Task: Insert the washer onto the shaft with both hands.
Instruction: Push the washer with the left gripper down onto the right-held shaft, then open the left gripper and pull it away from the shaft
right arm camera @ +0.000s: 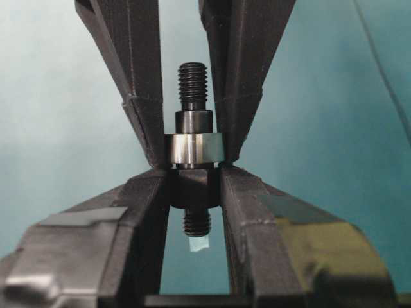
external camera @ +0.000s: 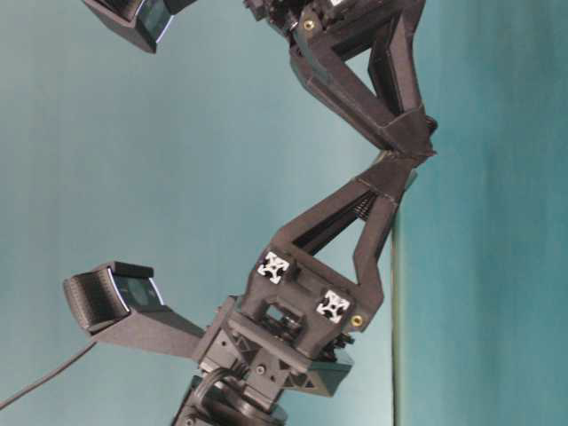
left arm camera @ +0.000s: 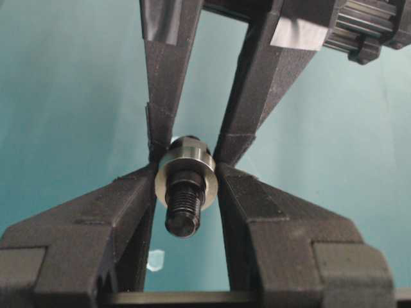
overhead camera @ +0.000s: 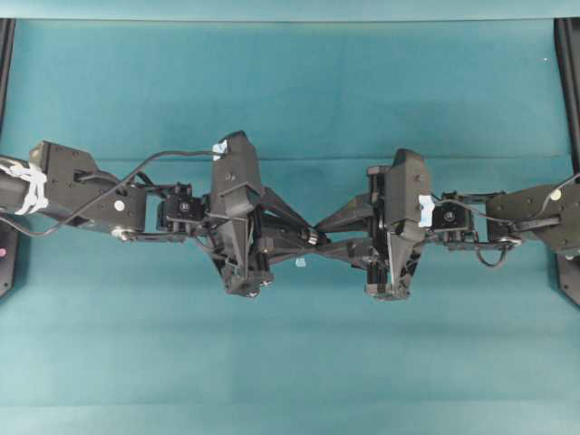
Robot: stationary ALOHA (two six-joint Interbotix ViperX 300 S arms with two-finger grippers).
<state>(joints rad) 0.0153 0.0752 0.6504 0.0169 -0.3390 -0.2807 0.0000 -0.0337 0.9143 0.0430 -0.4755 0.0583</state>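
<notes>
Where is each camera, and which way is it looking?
Overhead: high above, looking straight down; both arms meet tip to tip over the green table.
Table-level: low, side-on to the joined fingers; the picture looks turned on its side.
Left wrist: on the left arm, looking along the left gripper at the washer on the shaft.
Right wrist: on the right arm, looking along the right gripper, which pinches the shaft.
Shared: both wrist views show washer and shaft from opposite ends.
</notes>
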